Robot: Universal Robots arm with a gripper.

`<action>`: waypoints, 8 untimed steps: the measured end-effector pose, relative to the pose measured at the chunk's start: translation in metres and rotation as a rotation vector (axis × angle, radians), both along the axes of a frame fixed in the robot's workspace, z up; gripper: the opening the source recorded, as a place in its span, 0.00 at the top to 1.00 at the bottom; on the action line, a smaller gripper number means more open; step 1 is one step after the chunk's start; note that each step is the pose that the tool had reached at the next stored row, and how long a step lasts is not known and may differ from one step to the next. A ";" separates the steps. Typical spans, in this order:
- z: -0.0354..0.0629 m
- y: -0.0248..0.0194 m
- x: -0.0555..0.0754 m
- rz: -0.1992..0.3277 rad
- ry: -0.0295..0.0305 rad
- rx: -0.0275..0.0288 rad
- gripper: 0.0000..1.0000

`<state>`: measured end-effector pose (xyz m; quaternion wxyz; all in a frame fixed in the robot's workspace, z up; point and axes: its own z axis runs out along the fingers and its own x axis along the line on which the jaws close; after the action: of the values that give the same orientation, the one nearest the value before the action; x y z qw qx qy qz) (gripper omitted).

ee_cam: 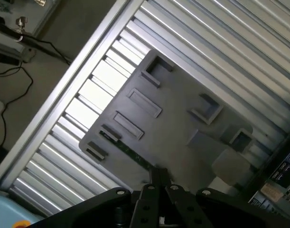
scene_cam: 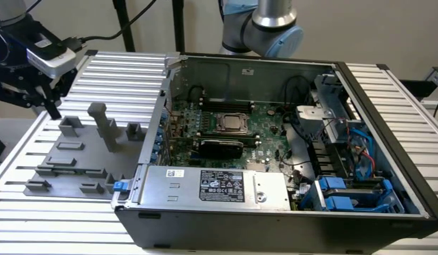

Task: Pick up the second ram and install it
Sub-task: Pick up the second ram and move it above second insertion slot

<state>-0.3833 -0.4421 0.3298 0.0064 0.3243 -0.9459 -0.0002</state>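
The gripper (ee_cam: 157, 175) is clenched, its two dark fingers pressed together at the tips with nothing between them. In the exterior view it hangs above the slatted metal table (scene_cam: 403, 106), at about 11 o'clock from the gray fixture plate (scene_cam: 77, 159), touching nothing.

The second ram (ee_cam: 128, 149) sits in the fixture plate. It shows as a thin green strip seated in a narrow slot along one edge of the plate, between small gray blocks. It is apart from the gripper. The other pockets of the plate in the wrist view are rectangular recesses and open-sided blocks. A tall gray post (scene_cam: 106, 127) stands upright on the plate.

At 3 o'clock from the plate lies the open computer case (scene_cam: 276, 226). Inside it, in the exterior view:
- The green motherboard (scene_cam: 269, 151) covers the floor.
- The processor socket (scene_cam: 233, 123) is near the middle.
- The long black slots (scene_cam: 219, 142) lie just at 12 o'clock from the socket. Whether a stick already sits in them cannot be told.
- The silver power supply (scene_cam: 212, 186), with a dark label, fills the 7 o'clock corner.
- Blue drive caddies (scene_cam: 339, 194) sit in the 5 o'clock corner.
- Black and coloured cables run along the 3 o'clock side.
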 end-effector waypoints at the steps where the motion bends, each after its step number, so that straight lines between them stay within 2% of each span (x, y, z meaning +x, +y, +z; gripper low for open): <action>1: -0.0008 0.0000 0.000 0.017 0.0000 0.0000 0.89; 8: -0.0066 0.0000 0.000 0.144 0.0000 0.0000 0.89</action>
<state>-0.3833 -0.4421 0.3232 0.0064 0.3917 -0.9201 0.0003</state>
